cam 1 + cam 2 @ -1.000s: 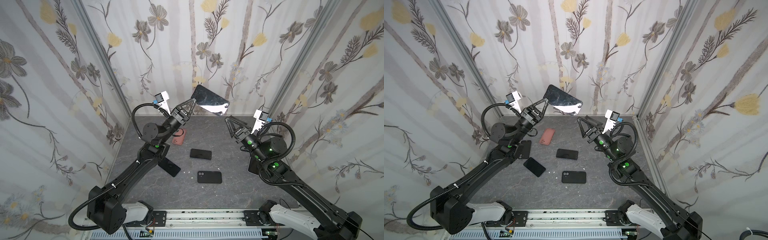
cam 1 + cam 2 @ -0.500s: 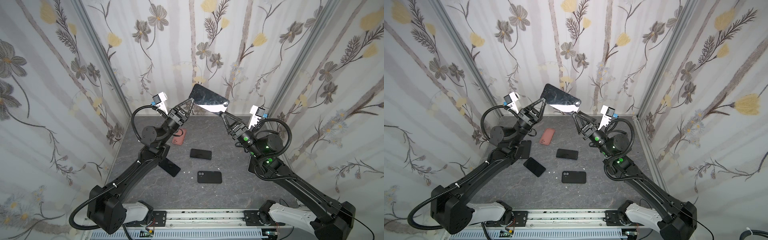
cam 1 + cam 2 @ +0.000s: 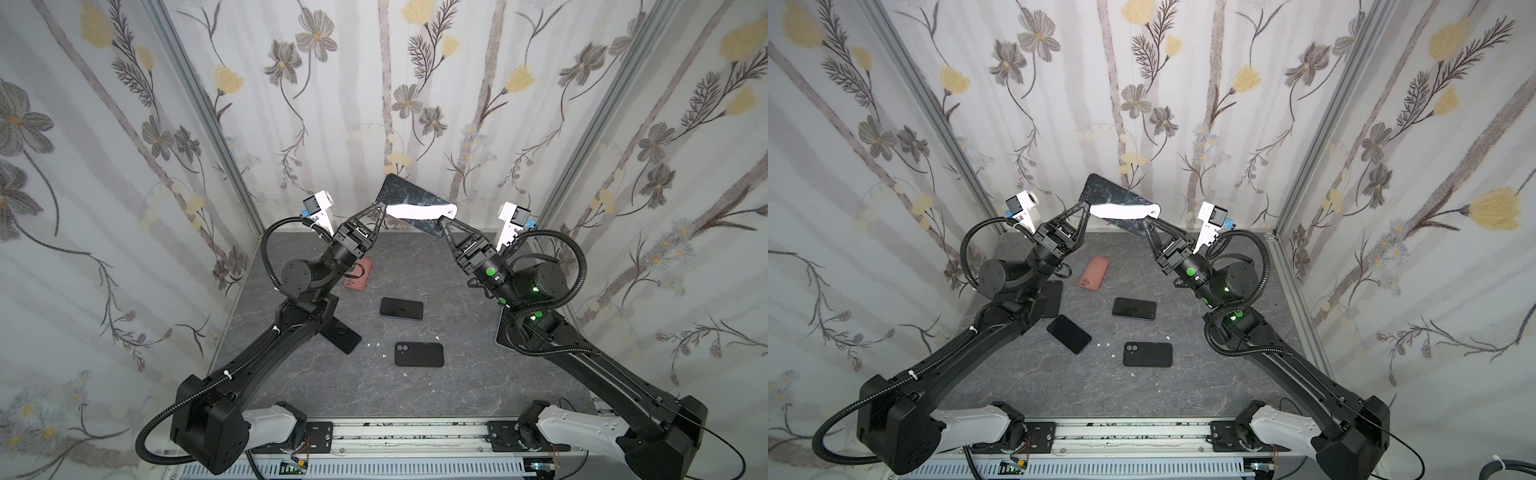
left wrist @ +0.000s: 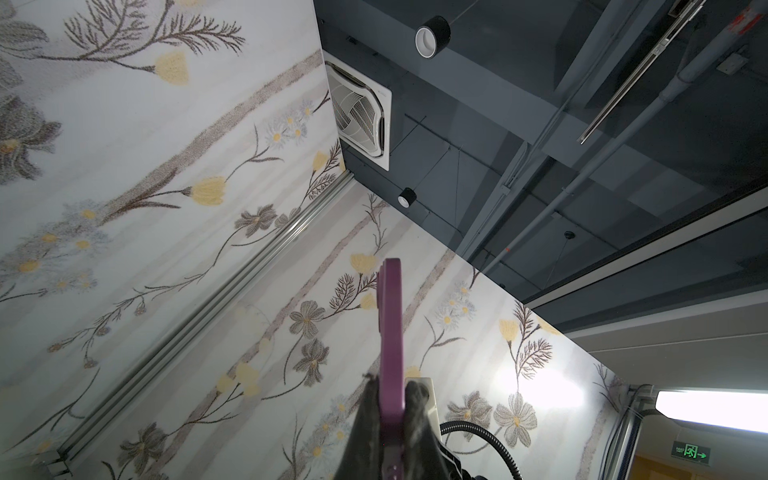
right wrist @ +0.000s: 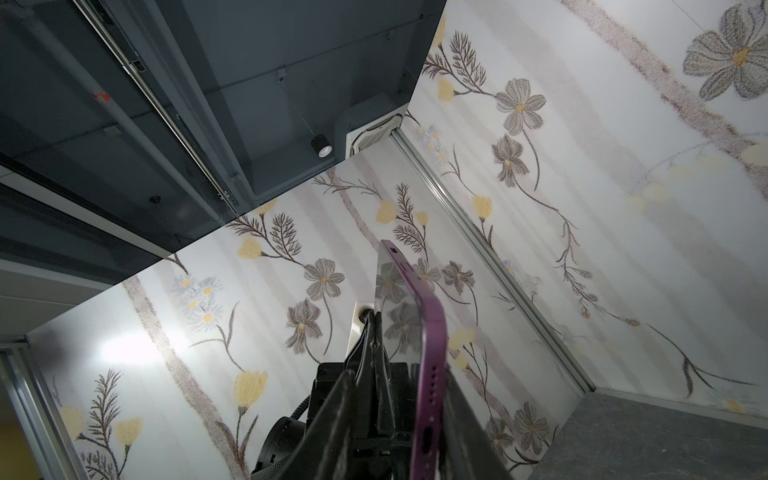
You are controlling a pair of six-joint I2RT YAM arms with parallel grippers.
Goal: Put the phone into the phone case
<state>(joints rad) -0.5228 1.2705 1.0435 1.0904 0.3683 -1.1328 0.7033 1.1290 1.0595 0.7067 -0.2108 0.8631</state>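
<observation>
Phone [image 3: 409, 198] aloft, uncased | left gripper [image 3: 384, 206] clamps it | right gripper [image 3: 443, 221] straddles it, jaws unclosed | pink case [image 3: 1095, 272] unfilled

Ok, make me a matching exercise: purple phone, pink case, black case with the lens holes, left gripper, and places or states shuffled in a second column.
1 purple phone
2 pink case
3 black case
4 left gripper

A flat on the table, nearest its front edge
B lifted in the air
C flat, far back, left of centre
D shut on the phone's edge

Pairs: 1-B, 2-C, 3-A, 4-D
</observation>
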